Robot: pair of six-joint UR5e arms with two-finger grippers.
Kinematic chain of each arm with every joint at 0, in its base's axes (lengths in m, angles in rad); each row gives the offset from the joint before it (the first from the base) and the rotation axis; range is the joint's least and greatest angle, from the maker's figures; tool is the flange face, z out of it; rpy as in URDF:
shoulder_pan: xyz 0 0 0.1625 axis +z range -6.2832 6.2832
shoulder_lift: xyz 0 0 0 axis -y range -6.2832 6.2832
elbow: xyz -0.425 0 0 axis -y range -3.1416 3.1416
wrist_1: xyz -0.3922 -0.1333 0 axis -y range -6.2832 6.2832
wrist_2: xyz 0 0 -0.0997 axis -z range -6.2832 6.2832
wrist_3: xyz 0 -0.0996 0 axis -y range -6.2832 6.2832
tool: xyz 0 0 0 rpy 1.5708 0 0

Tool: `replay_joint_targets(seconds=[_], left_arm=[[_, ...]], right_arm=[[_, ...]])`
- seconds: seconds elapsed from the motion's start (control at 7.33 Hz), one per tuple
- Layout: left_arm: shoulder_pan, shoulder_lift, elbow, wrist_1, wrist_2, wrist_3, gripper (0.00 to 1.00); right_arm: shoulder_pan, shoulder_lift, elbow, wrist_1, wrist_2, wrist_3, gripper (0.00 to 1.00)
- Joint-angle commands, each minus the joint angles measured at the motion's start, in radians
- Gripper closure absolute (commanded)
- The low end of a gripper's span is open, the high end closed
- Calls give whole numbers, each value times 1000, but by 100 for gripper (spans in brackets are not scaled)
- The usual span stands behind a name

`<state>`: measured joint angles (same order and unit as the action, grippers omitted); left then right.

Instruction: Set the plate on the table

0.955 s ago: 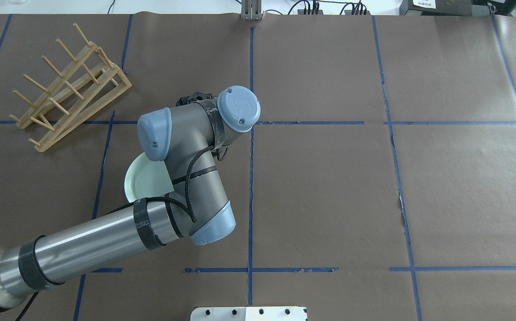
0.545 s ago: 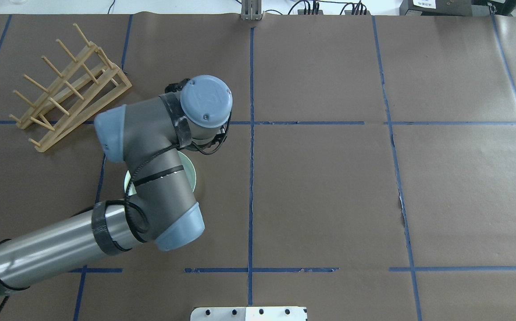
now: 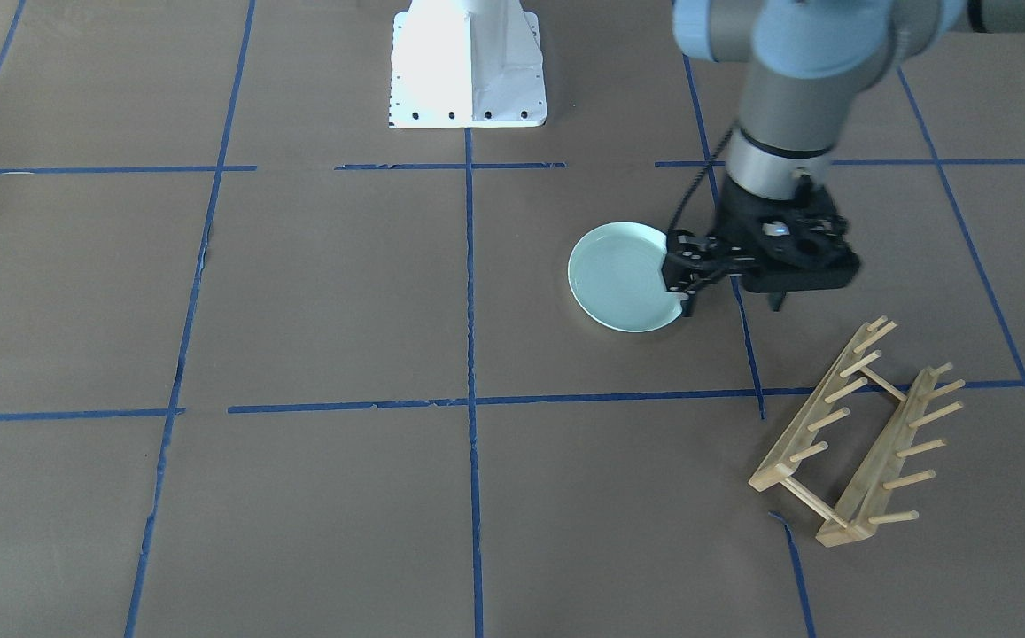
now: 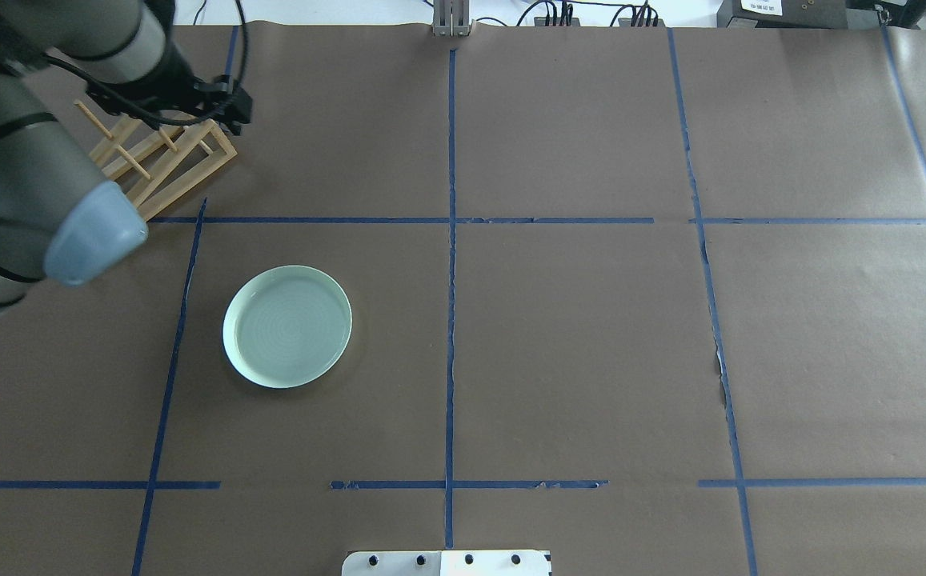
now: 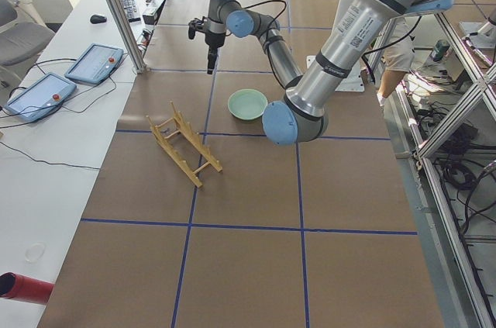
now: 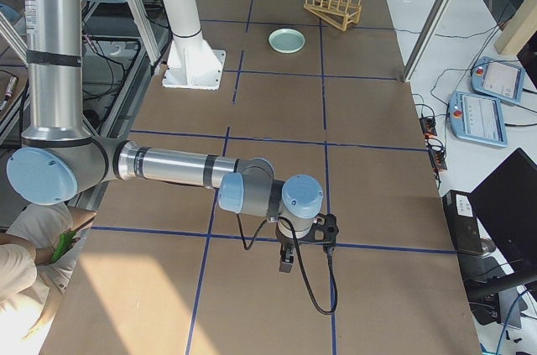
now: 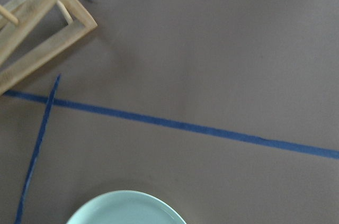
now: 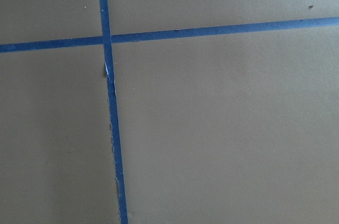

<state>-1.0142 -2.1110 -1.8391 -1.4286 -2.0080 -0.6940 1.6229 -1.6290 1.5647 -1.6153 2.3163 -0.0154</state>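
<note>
One big brown desk (image 4: 591, 336), the plate (image 4: 286, 326) sitting flat and free on it around 5 o'clock of the left gripper (image 3: 732, 301) in the overhead view, that gripper hanging empty with jaws spread, while the far-off right gripper (image 6: 287, 261) is empty and spread too.
</note>
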Motion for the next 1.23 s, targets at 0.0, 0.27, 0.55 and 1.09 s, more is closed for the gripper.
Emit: replay_joint_targets(seconds=[0.0, 0.27, 0.55, 1.09], left_arm=[[-285, 199, 12, -46, -133, 520, 0], [-465, 317, 96, -47, -138, 825, 0], [-506, 503, 136, -53, -224, 832, 0], [-596, 577, 175, -94, -441, 838, 0]], right_arm=[[0, 0, 0, 0, 0, 0, 0], [0, 0, 0, 0, 0, 0, 0], [0, 0, 0, 0, 0, 0, 0], [0, 0, 0, 0, 0, 0, 0]])
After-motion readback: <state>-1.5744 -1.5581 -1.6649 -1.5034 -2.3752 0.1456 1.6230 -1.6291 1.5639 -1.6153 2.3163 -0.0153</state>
